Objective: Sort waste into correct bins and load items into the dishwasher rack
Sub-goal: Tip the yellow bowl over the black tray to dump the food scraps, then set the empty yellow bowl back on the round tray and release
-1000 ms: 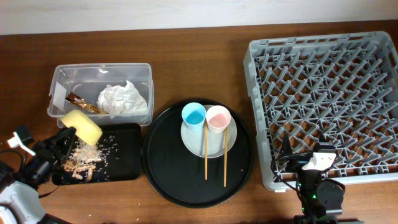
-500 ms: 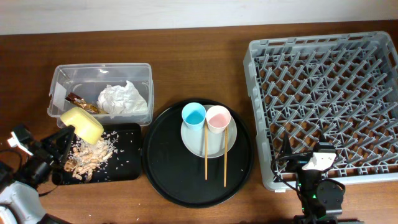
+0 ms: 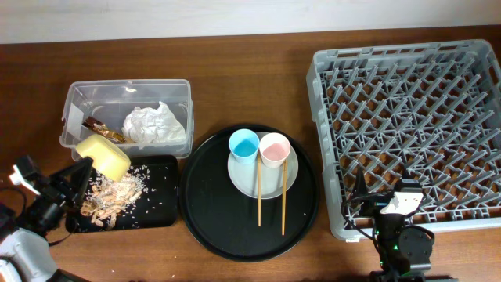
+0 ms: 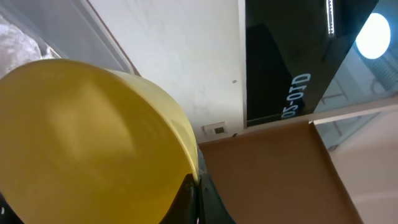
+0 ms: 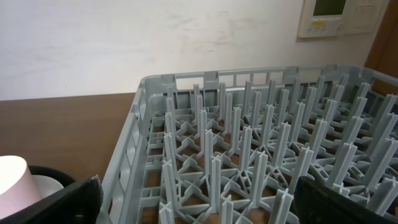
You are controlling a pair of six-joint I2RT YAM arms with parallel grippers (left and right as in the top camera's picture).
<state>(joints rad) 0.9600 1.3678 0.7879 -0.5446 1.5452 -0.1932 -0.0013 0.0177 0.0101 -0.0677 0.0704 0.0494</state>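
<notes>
My left gripper [image 3: 84, 166] [image 4: 198, 198] is shut on the rim of the yellow bowl [image 3: 103, 156] [image 4: 87, 137], which hangs tilted over the shallow black tray [image 3: 160, 205]. Tan food scraps [image 3: 109, 194] lie in that tray. The white napkin [image 3: 153, 124] and the brown wrapper [image 3: 102, 128] sit in the clear tub [image 3: 129, 86]. On the white plate [image 3: 271, 182] stand the blue cup [image 3: 243, 145] and the pink cup [image 3: 274, 149], with two chopsticks [image 3: 259, 196] lying across. My right gripper [image 3: 389, 205] [image 5: 199, 208] stands open at the front edge of the grey dishwasher rack [image 3: 407, 117] [image 5: 249, 155], holding nothing.
The plate rests on a big round black tray [image 3: 211, 211] between the bins and the rack. Bare wooden table lies behind the tray and tub. The pink cup [image 5: 12, 177] shows at the left edge of the right wrist view.
The bowl and my left gripper have stayed in place over the black tray. Scraps have spread further across the tray. The right arm has not moved.
</notes>
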